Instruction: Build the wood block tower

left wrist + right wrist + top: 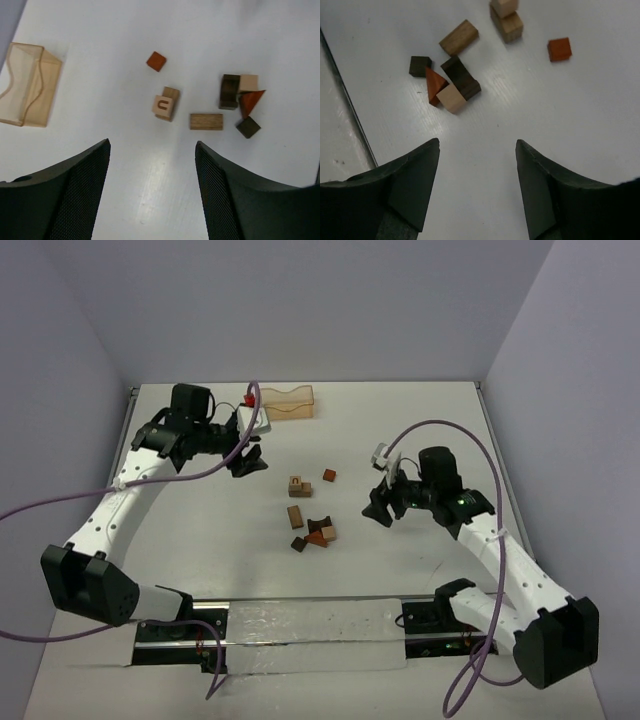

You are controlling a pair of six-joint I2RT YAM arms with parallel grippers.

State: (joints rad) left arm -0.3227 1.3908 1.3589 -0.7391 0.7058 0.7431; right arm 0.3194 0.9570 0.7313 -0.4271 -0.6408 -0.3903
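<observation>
Wooden blocks (296,516) lie scattered mid-table; tower barely begun, only a pale cube (163,105) seemingly atop a tan block (171,93). Left gripper (152,145), right gripper (478,142): jaws spread, empty.

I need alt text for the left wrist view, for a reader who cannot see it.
Small wooden blocks lie scattered on a white table, beyond the open left hand. A pale orange translucent tray sits at the left edge.

Blocks (296,516) lie scattered on table (420,420), tray (288,402) behind them.
</observation>
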